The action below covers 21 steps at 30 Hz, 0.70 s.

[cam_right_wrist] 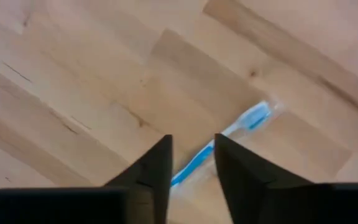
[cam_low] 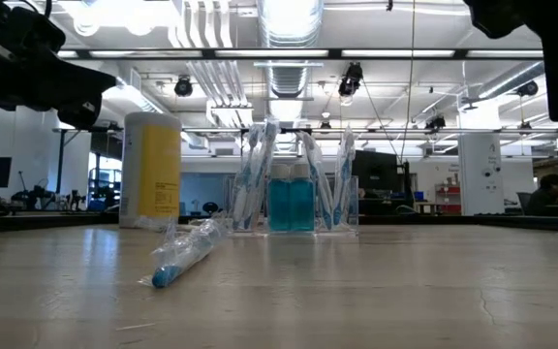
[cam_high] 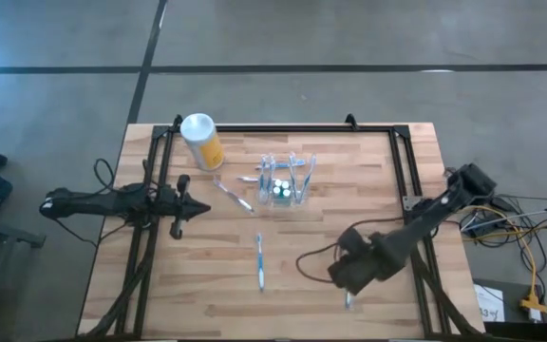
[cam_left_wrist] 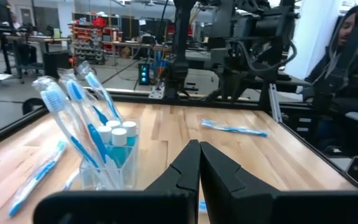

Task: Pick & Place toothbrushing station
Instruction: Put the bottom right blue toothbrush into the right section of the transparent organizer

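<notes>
Right pincer [cam_right_wrist: 191,165], parted, straddles a wrapped toothbrush [cam_right_wrist: 229,140] near the table's [cam_high: 207,294] front edge.

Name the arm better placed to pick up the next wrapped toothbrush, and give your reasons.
Right. The right gripper hangs open directly over a wrapped toothbrush near the table's front edge. The left gripper is shut, waiting beside the toothbrushing station.

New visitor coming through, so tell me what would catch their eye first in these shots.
First the clear toothbrushing station at the table's middle, packed with wrapped blue toothbrushes and blue bottles, with the yellow canister beside it toward the left arm. Next, the right gripper, fingers parted above a wrapped toothbrush lying flat near the table's front edge. The left gripper waits shut at the left side, pointing toward the station.
</notes>
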{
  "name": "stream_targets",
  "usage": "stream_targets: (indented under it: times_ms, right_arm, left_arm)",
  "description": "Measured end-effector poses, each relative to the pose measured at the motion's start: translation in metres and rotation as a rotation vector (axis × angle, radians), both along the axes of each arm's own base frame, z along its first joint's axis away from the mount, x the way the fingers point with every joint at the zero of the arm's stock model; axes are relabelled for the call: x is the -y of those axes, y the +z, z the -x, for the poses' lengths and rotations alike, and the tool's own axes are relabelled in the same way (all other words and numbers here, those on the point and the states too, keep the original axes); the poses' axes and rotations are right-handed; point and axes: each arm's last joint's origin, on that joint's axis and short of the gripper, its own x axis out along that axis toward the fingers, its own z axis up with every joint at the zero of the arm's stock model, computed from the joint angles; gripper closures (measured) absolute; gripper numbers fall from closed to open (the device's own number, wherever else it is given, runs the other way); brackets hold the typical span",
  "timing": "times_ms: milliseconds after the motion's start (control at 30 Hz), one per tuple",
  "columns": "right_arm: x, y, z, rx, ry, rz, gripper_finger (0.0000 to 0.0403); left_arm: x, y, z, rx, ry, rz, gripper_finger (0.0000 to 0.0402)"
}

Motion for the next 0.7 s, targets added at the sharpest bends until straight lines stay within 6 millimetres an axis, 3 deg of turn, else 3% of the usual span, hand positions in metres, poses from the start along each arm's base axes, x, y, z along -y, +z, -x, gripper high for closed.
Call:
stream_targets:
  times_ms: [167,333,700]
  right_arm:
    - [-0.014,0.000,-0.017,-0.089,-0.039,0.014,0.0210]
    - [-0.019,-0.008,-0.014,-0.205,-0.052,0.085,0.0166]
    - [-0.024,-0.038,-0.003,-0.175,-0.114,0.012,0.0144]
  left_arm:
    - [0.000,-0.001,0.000,-0.004,-0.006,0.000,0.0390]
    - [0.000,-0.001,0.000,-0.004,-0.006,0.000,0.0390]
    - [0.000,-0.001,0.000,-0.005,-0.006,0.016,0.0390]
